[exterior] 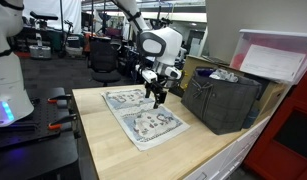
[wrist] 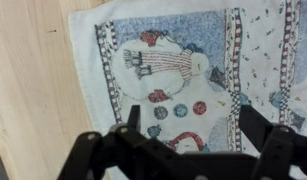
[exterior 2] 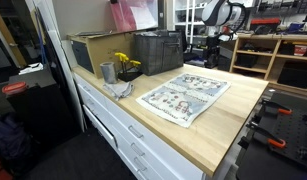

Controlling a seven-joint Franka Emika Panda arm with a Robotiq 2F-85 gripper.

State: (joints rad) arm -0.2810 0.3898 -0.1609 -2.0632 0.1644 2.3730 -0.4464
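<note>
A printed cloth with snowman pictures (exterior: pixel 143 118) lies flat on the light wooden table (exterior: pixel 103 140); it shows in both exterior views (exterior 2: pixel 183 95). My gripper (exterior: pixel 156 92) hangs just above the far part of the cloth, pointing down. In the wrist view the two black fingers stand wide apart with nothing between them (wrist: pixel 191 135), over a snowman with red and blue buttons (wrist: pixel 168 75). The gripper is open and empty.
A dark grey fabric bag (exterior: pixel 225 100) stands on the table beside the cloth, also in an exterior view (exterior 2: pixel 158 50). A metal cup (exterior 2: pixel 107 72), yellow flowers (exterior 2: pixel 125 63) and a crumpled grey rag (exterior 2: pixel 118 88) sit near one corner. Clamps (exterior 2: pixel 278 140) grip the table edge.
</note>
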